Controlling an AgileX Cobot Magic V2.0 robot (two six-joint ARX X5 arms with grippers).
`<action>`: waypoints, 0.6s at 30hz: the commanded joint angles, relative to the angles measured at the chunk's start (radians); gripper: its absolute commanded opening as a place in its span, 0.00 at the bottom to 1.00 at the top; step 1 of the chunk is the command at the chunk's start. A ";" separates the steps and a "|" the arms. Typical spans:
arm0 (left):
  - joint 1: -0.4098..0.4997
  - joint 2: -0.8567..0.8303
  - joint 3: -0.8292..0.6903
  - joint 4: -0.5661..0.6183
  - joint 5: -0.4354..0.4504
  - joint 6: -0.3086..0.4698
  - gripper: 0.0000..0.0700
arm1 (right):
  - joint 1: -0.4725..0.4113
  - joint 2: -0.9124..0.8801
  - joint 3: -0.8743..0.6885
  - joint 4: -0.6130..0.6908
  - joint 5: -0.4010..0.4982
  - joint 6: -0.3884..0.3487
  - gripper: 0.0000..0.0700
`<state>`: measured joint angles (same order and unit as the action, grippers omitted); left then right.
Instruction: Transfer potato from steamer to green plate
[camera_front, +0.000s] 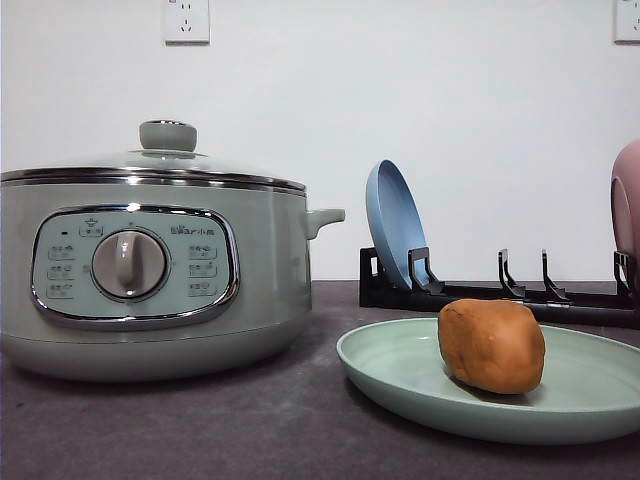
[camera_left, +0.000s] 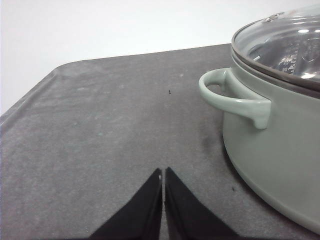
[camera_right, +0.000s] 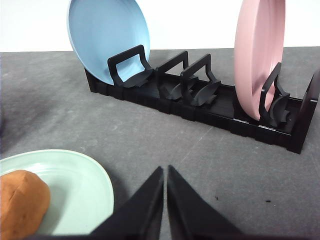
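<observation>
Resting on the green plate (camera_front: 400, 375), a little to one side of its middle, the potato (camera_front: 492, 345) is already where the task wants it, so I judge the transfer as done. The steamer (camera_front: 150, 270) stands on the dark counter (camera_front: 200, 430) to the left of the plate, near it but not touching, and its glass lid (camera_front: 160, 160) with the green knob (camera_front: 167, 134) sits closed on the chrome rim. In my left wrist view, my left tool (camera_left: 163, 175) hovers over bare counter just beside the steamer's side handle (camera_left: 232, 97); its two black fingers are pressed together and hold nothing. My right tool (camera_right: 165, 172) is also closed and empty; it hangs near the edge of the green plate, with the potato low at one side of that view. Both tools stay away from the plate, I think, so that they do not push the potato, which is round and could roll on the shallow surface. Behind the plate stands a black dish rack (camera_right: 210, 107). A blue plate (camera_right: 107, 37) leans upright in one end slot and a pink plate (camera_right: 257, 55) in a slot near the other end, and the slots between them are free. I believe nothing more needs to be carried now.
</observation>
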<state>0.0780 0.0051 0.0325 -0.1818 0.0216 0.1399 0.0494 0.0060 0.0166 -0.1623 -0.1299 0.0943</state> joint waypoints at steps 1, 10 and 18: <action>0.002 -0.002 -0.020 -0.006 -0.004 -0.002 0.00 | 0.001 -0.002 -0.005 0.006 0.000 0.010 0.00; 0.002 -0.002 -0.020 -0.006 -0.004 -0.002 0.00 | 0.001 -0.002 -0.005 0.006 0.000 0.010 0.00; 0.002 -0.002 -0.020 -0.006 -0.004 -0.002 0.00 | 0.001 -0.002 -0.005 0.006 0.000 0.010 0.00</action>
<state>0.0780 0.0051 0.0322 -0.1818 0.0216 0.1402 0.0494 0.0063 0.0166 -0.1623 -0.1299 0.0941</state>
